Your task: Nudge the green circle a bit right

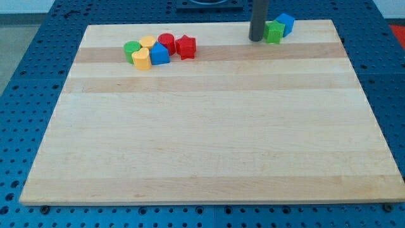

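Writing or brand marks cannot be made out anywhere. No pincer shows; my tip (255,39) rests on the wooden tabletop (209,139) near its top edge, just left of a green block (274,32) and blue block (286,23). The green circle (131,49) sits toward the top-left corner, touching a yellow block (142,59).

My tip (255,39) is showing as the round, flat bottom end of a straight rod. The rod is looking dark grey, smooth and plain all the way up. It is running off the top edge of the frame, right of the middle.
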Motion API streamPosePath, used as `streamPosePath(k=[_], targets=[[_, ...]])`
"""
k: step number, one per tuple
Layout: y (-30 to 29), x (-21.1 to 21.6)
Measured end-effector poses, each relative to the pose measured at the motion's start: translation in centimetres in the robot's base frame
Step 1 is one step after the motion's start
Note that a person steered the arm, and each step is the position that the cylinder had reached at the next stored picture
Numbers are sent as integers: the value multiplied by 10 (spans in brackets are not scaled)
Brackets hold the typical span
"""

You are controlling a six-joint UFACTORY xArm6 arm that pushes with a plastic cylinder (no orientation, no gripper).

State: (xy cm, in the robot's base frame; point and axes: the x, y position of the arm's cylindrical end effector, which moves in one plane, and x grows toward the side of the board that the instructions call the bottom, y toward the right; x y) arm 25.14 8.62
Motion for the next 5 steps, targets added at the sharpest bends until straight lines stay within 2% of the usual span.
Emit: streamPosePath(k=[1, 2, 3, 4, 5], targets=[[-57, -16], [-113, -53], [-192, -60], [-282, -53], [-363, -20]])
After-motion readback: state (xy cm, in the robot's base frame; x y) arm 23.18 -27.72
